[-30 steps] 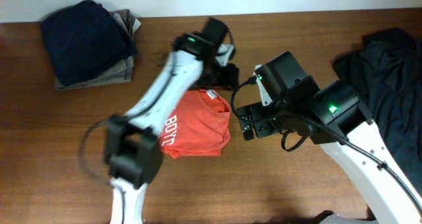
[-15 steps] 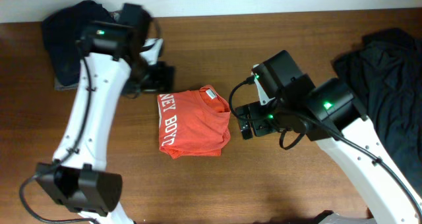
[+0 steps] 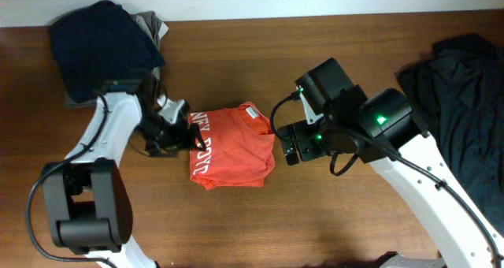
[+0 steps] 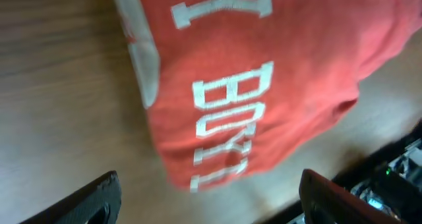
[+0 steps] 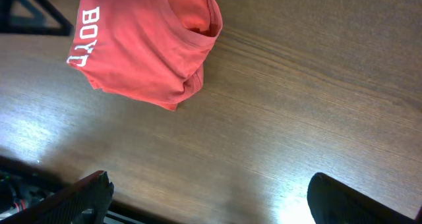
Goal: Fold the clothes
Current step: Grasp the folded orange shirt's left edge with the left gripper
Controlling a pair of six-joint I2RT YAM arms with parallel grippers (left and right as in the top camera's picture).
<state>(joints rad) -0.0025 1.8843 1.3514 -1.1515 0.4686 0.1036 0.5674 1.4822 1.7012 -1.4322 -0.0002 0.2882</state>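
Note:
The clothes, an orange-red T-shirt (image 3: 234, 147) with white lettering, lie folded in a compact bundle at the table's middle. My left gripper (image 3: 183, 135) sits at the bundle's left edge, low over the wood. In the left wrist view the shirt (image 4: 264, 79) fills the upper frame and its edge reaches just ahead of the open left gripper (image 4: 211, 204), which holds nothing. My right gripper (image 3: 290, 147) hovers just right of the bundle. In the right wrist view the shirt (image 5: 145, 46) lies up and left, and the right gripper (image 5: 221, 207) stands wide open over bare wood.
A folded stack of dark navy and tan garments (image 3: 106, 51) lies at the back left. A heap of dark cloth (image 3: 461, 87) covers the right end of the table. Bare wood (image 3: 260, 228) spreads in front of the shirt.
My left arm swung off the shirt's back edge, out to the back left, then down to the shirt's left side, its jaws opening wider. The right arm barely shifted.

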